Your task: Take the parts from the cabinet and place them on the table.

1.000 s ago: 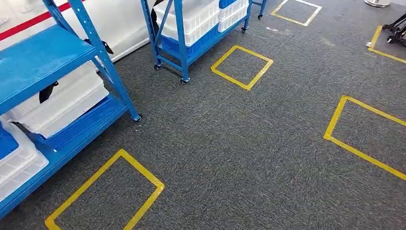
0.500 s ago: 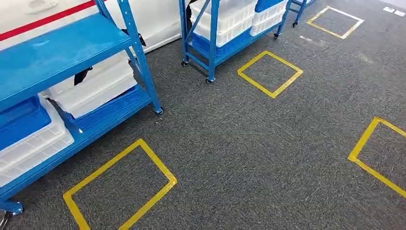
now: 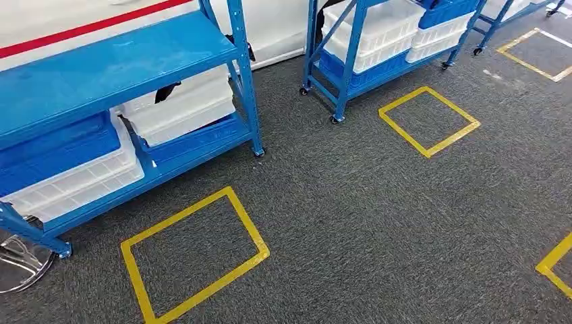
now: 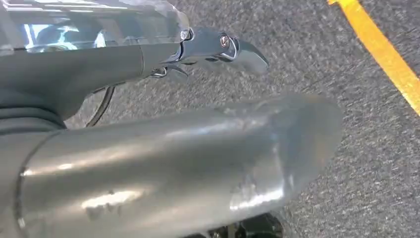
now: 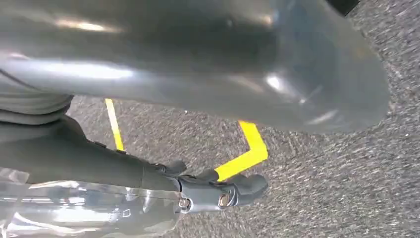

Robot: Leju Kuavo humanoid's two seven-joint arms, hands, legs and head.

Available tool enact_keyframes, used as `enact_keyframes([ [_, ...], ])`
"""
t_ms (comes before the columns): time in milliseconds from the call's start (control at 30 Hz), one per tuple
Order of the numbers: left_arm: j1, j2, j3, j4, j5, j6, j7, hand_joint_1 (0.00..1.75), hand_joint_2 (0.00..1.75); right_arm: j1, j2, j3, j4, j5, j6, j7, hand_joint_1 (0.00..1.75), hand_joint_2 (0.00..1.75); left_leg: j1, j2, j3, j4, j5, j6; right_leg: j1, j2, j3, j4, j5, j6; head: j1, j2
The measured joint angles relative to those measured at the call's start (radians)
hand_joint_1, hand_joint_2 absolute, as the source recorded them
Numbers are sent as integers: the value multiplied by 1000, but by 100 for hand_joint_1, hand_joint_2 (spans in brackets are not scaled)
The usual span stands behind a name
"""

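A blue cabinet rack (image 3: 121, 61) stands at the left of the head view. On its lower shelf sit a white bin (image 3: 182, 111) and a blue bin (image 3: 54, 145) stacked on another white bin (image 3: 74, 185). What the bins hold is hidden. My left hand (image 4: 173, 153) hangs over grey carpet, its fingers (image 4: 218, 47) stretched out and holding nothing. My right hand (image 5: 198, 64) also hangs above the carpet, with its fingers (image 5: 218, 191) apart and nothing in them.
A second blue wheeled rack (image 3: 344, 61) with white and blue bins stands further back. A yellow tape square (image 3: 195, 253) marks the carpet in front of the near rack, another yellow square (image 3: 429, 120) in front of the far one. Open carpet (image 3: 405, 223) lies to the right.
The whole picture has shifted: the camera has turned left, so both racks and the tape squares now sit further right and more of the near rack shows.
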Motion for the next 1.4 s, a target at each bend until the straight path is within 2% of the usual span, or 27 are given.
enact_keyframes([
  [67,0,1,0,0,1,1,0,0,0,2,1,1,0,0,0,1,0,0,-3,92,-22,57,-42,-5,0,-23,1,-5,2,-14,-10,0],
  [133,-5,0,0,0,2,1,0,0,0,8,1,1,0,0,0,2,0,0,1,118,-92,203,-120,-12,5,-51,0,-5,-1,-19,-13,0],
  [200,-4,-2,0,2,5,1,2,0,0,9,0,1,0,0,-1,4,0,0,2,123,-139,304,-149,-16,9,-79,0,-4,-4,-22,-14,0],
  [233,-2,-2,0,2,6,1,2,0,0,9,1,1,0,0,-1,4,0,0,2,124,-128,285,-127,-15,11,-91,1,-4,-5,-22,-13,0],
  [300,-1,-2,0,2,9,1,3,0,0,6,1,2,0,0,-1,6,0,0,0,137,-53,141,-47,-5,14,-113,7,-4,-9,-19,-14,0],
  [333,-2,-1,0,2,14,1,5,0,0,6,1,3,0,0,-1,7,0,0,-6,179,1,43,-8,7,15,-125,13,-4,-11,-17,-14,0],
  [367,-4,0,0,2,14,1,6,0,0,7,2,3,0,0,0,8,0,0,-15,216,15,8,-21,18,19,-135,16,-4,-14,-13,-13,0],
  [500,-2,0,0,2,22,0,11,0,0,-3,3,5,0,0,0,13,0,0,-21,172,9,-4,-9,35,16,-174,28,-13,-15,10,-14,0],
  [533,0,-2,0,2,22,0,12,0,0,-3,2,6,0,0,0,15,0,0,-4,161,25,-21,6,43,14,-151,31,-7,-23,20,-13,0],
  [567,-1,-3,0,2,22,0,12,0,0,-2,2,6,0,0,0,14,0,0,-6,152,27,-27,8,47,13,-92,25,13,-40,23,-6,0],
  [600,-4,-3,0,2,22,0,12,0,0,-1,2,6,0,0,0,14,0,0,-5,143,24,-27,11,51,11,-60,-2,67,-78,24,-5,0],
  [700,-9,-3,0,2,23,-2,12,0,0,3,2,6,0,0,0,16,0,0,-6,106,17,-24,13,54,6,-38,-100,262,-160,30,-4,0],
  [733,-7,-3,0,2,23,-3,12,0,0,4,2,6,0,0,1,16,0,0,-6,88,18,-22,13,53,6,-38,-111,272,-142,31,-4,0],
  [767,-5,-3,0,2,23,-3,11,0,0,4,2,6,0,0,1,19,0,0,-5,72,19,-19,11,51,4,-36,-93,226,-100,31,-4,0],
  [833,-5,-5,0,3,23,-3,6,0,0,6,0,6,0,0,3,25,0,0,-3,43,19,-8,6,43,-2,-6,-21,63,-1,31,-3,0],
  [867,-5,-6,0,3,23,-2,2,0,0,10,0,6,0,1,3,29,0,0,0,34,13,-2,2,37,-7,54,0,11,1,29,-2,0],
  [900,-8,-6,-1,3,23,-1,-3,0,0,9,0,7,0,3,3,34,0,0,-7,24,5,10,-3,29,-2,63,0,2,-2,30,-3,0],
  [1000,-6,-6,-5,3,26,-3,-23,0,0,6,0,11,0,6,2,40,0,0,2,-3,-4,0,-8,8,4,27,0,0,-13,11,-3,0],
  [1033,-5,-4,-5,3,34,-10,-37,0,0,4,4,12,0,6,0,41,0,0,1,4,0,5,-16,4,-4,14,9,-8,-18,1,-3,0],
  [1067,-3,-4,-6,3,36,-15,-48,0,0,8,3,12,-1,5,-3,43,0,0,1,57,-7,31,-20,1,-3,8,18,-13,-21,-6,-9,0],
  [1133,-6,-4,-8,3,35,-20,-55,0,0,15,3,12,-1,2,-2,45,0,0,4,114,-81,169,-78,-8,-1,-15,33,-12,-32,-14,-19,0],
  [1200,-4,-5,-10,4,35,-20,-58,0,0,19,3,11,-1,1,-1,45,0,0,7,124,-167,310,-115,-15,3,-34,49,-12,-47,-14,-20,0],
  [1233,0,-5,-10,4,35,-20,-58,0,0,20,3,11,-1,0,-1,46,0,0,7,125,-185,323,-98,-15,4,-39,60,-12,-56,-12,-19,0],
  [1267,4,-5,-11,4,35,-20,-58,0,0,19,4,11,-1,-1,0,46,0,0,7,125,-177,287,-59,-13,4,-41,72,-12,-65,-11,-20,0],
  [1333,11,-5,-14,4,36,-20,-58,0,0,19,6,11,-1,-1,1,46,0,0,2,125,-116,123,54,3,6,-46,103,-15,-87,-7,-20,0],
  [1367,14,-4,-14,4,37,-20,-58,0,0,24,9,11,-1,-1,1,46,0,0,-4,132,-94,54,83,16,3,-49,112,-18,-96,-5,-20,0],
  [1400,16,0,-14,4,37,-20,-58,0,0,23,13,11,-2,-2,2,47,0,0,-14,141,-75,58,53,26,6,-52,120,-21,-105,5,-13,0],
])
